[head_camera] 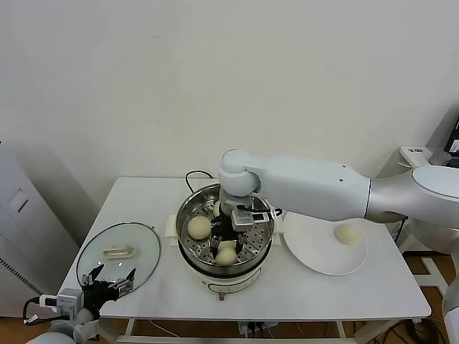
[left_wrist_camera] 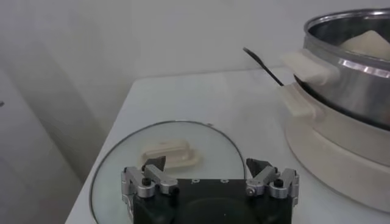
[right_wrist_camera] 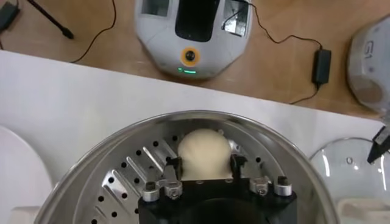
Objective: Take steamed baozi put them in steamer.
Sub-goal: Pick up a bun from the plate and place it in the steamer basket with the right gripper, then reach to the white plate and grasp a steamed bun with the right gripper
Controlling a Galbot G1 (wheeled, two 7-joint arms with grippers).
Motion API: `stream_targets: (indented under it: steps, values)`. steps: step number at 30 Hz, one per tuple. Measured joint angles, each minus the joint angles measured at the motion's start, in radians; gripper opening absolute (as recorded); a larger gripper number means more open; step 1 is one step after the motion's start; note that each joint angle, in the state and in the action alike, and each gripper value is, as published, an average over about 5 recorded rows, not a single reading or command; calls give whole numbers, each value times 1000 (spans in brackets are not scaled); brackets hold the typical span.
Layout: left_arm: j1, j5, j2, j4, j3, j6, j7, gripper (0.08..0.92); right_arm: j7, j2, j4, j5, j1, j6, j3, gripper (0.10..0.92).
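White wall (head_camera: 215,72) behind, white table (head_camera: 344,287) in front. Right arm (head_camera: 315,190) stretched across from the right side, bent down into the steamer (head_camera: 181,222) at the table's middle. Flat white plate (head_camera: 315,251) just right of the steamer, bearing one steamed baozi (head_camera: 347,233) near its far right edge. Round glass lid (head_camera: 143,244) lying flat to the left, white handle up. Left gripper (head_camera: 111,276) parked low at the front left corner over the lid's near rim, jaws spread wide and holding nothing. Right gripper (right_wrist_camera: 206,163) down on the perforated tray, set astride one baozi (right_wrist_camera: 204,152) by the front wall; gripping or released, impossible to tell. Two more baozi inside: one (head_camera: 199,226) on the left of the tray, one (head_camera: 217,208) at the back, half hidden by the wrist.
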Motion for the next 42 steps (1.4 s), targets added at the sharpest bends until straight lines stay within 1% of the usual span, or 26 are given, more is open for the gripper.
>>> stream_targets:
  steps: [2, 5, 8, 17, 31, 42]
  values:
    - [0, 0, 0, 1, 0, 0, 0, 823, 2, -2, 0, -3, 1, -4, 5, 723]
    - [0, 0, 1, 1, 0, 0, 0, 823, 2, -4, -4, -6, 6, -13, 17, 792]
    - [1, -2, 3, 2, -2, -1, 0, 823, -1, -9, -13, -5, 15, -24, 34, 818]
    - [0, -6, 11, 2, -6, -2, 0, 823, -23, -57, -107, 49, 82, -92, 75, 823]
    - [-6, -14, 12, 0, -7, -1, 0, 823, -87, -223, -329, 186, 174, -321, 30, 823]
    - [-6, -15, 13, 0, -10, -1, 0, 823, -105, -346, -491, 203, 131, -382, 22, 823]
